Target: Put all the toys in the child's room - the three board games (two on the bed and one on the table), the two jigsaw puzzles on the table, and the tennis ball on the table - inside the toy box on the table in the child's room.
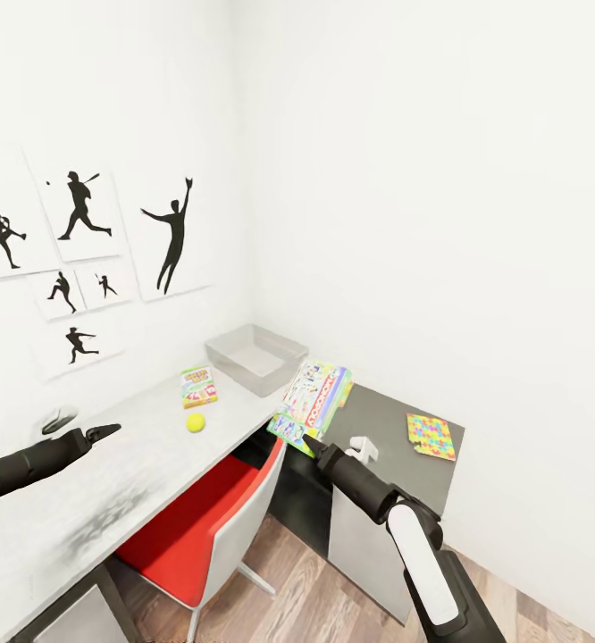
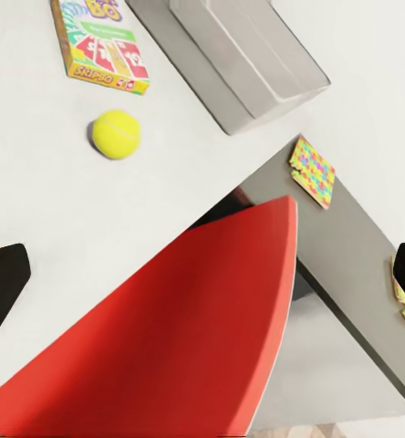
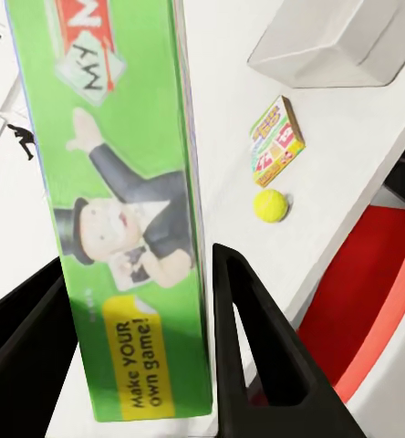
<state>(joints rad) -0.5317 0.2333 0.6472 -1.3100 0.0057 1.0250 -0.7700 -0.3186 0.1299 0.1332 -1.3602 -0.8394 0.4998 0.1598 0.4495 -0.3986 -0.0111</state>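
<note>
Right gripper (image 3: 139, 347) clamps a flat green-fronted cardboard board game box (image 1: 312, 399) by its lower edge, holding it aloft just beside the pale grey toy box (image 1: 255, 357); stiff, light, likely smooth-faced, it could slip. Left gripper's (image 1: 101, 432) state is unclear.

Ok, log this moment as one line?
right pincer: shut on green board game, held near toy box | left pincer: over table | tennis ball, small board game, jigsaw puzzle: on table
</note>
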